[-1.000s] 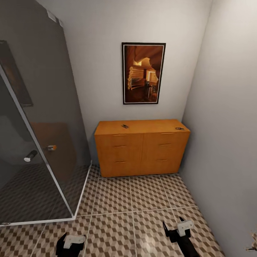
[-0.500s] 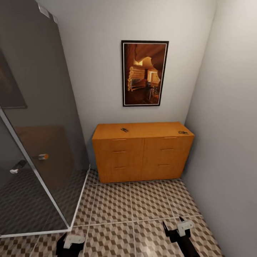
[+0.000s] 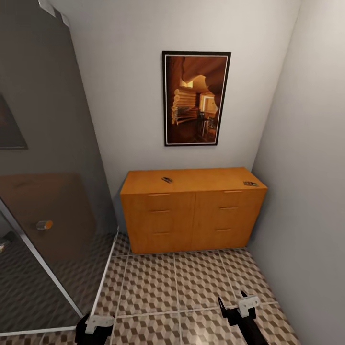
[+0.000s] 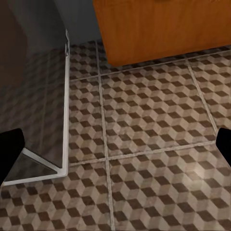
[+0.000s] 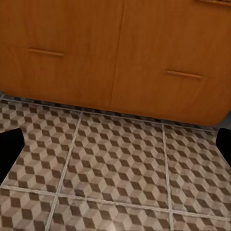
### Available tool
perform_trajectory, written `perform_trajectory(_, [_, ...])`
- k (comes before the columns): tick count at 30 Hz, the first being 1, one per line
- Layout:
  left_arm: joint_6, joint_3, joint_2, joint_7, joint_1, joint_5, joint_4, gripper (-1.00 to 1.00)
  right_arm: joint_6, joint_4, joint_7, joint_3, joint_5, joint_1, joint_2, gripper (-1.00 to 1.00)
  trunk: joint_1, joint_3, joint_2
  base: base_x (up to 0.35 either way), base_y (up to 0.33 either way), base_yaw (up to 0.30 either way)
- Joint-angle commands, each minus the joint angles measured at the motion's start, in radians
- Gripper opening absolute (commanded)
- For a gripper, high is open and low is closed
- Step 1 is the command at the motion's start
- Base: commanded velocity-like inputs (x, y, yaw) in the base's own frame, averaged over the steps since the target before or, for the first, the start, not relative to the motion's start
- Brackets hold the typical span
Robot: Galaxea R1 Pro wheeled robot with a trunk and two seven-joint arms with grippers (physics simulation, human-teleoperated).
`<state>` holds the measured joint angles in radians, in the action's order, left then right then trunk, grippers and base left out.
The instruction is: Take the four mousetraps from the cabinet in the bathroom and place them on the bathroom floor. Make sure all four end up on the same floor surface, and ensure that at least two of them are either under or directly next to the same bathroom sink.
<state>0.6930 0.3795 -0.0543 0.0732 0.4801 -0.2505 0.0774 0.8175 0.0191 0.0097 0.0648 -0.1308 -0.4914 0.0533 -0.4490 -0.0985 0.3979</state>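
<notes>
we judge the task barely begun. two small dark things lie on the cabinet (image 3: 191, 211) top, and we take them for mousetraps, though they are too small to make out in detail: one mousetrap (image 3: 166, 179) lies left of the middle, nearer the back edge, and the other mousetrap (image 3: 249, 183) lies at the front right corner. the two are well apart. we cannot find the other two traps, and the drawers we see are shut, so they may be inside. no trap lies on the bathroom floor (image 3: 177, 278) that we can see, and no sink is visible from here, so every placement is left to do, as is finding the sink.

both arms hang low in front of us over the tiles, well short of the cabinet. the left gripper (image 3: 96, 326) sits close to the corner of the glass shower screen (image 3: 48, 191). the right gripper (image 3: 237, 306) is out over bare tiles, facing the cabinet drawers. in each wrist view the dark fingertips stand far apart at opposite edges with only tiles between them, so we read both pincers as spread wide and holding nothing.

a framed picture (image 3: 195, 98) hangs on the wall above the cabinet.
</notes>
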Motion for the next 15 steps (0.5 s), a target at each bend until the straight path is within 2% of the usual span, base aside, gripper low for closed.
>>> perform_trajectory(1, [0.005,0.009,0.001,0.005,0.002,-0.002,0.003,1.00,0.003,-0.001,0.001,0.006,0.003,-0.001,0.000,1.00,-0.001,-0.002,0.002,0.211,0.000,0.000])
perform_trajectory(15, [0.005,0.009,0.001,0.005,0.001,-0.002,0.003,1.00,0.002,-0.001,0.001,0.006,0.003,-0.001,0.000,1.00,-0.001,-0.002,0.002,0.173,0.000,0.000])
